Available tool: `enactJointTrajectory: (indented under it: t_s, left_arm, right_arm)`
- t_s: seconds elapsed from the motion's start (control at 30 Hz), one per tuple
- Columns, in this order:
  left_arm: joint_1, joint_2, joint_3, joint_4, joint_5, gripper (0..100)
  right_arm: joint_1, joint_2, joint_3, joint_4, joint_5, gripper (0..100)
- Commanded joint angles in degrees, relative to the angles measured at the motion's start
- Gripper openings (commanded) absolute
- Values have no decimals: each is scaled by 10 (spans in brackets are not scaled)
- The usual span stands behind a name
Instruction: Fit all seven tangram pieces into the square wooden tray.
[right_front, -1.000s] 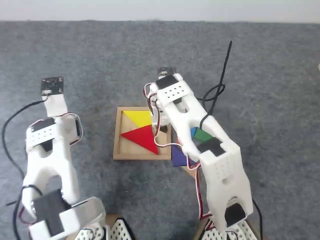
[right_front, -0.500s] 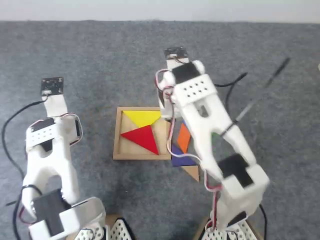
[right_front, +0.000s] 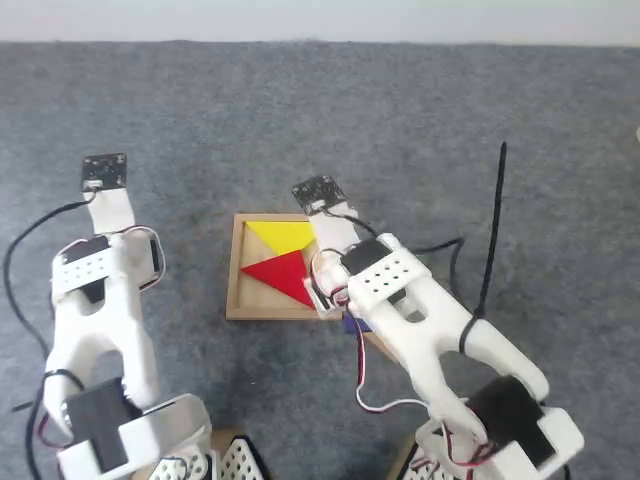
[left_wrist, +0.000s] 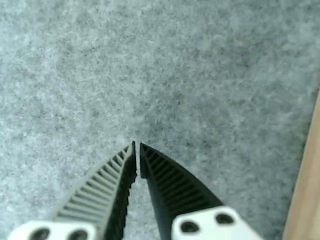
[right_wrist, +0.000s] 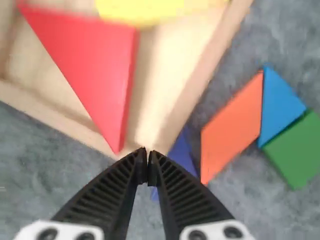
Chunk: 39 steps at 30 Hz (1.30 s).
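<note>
Two pieces (right_front: 282, 275) in tray (right_front: 255, 297) | orange piece (right_wrist: 231, 127) looks thin, stiff, light, pinch edges | left gripper (left_wrist: 136, 150), right gripper (right_wrist: 148, 167) closed, empty

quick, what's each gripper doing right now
left gripper: closed, holding nothing.
right gripper: closed, holding nothing, by a corner of the tray.

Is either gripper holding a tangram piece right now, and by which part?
Nothing is held. The left gripper and right gripper are both shut on nothing.
</note>
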Motion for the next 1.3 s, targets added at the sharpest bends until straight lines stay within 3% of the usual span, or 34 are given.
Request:
enactJointTrajectory:
  t_s: [0.0, 0.23, 0.93, 1.27]
  left_arm:
    - [3, -3, -1, -12, -5, 13]
    - [3, -2, -1, -13, -5, 13]
    - [3, -2, -1, -13, -5, 13]
    - [3, -2, -1, -13, -5, 13]
  right_arm:
    - [-8, 30, -19, -21, 5, 7]
    - [-10, 109, -65, -25, 3, 7]
    - [-82, 116, -99, -26, 1, 7]
    - [-107, 117, -96, -88, 1, 7]
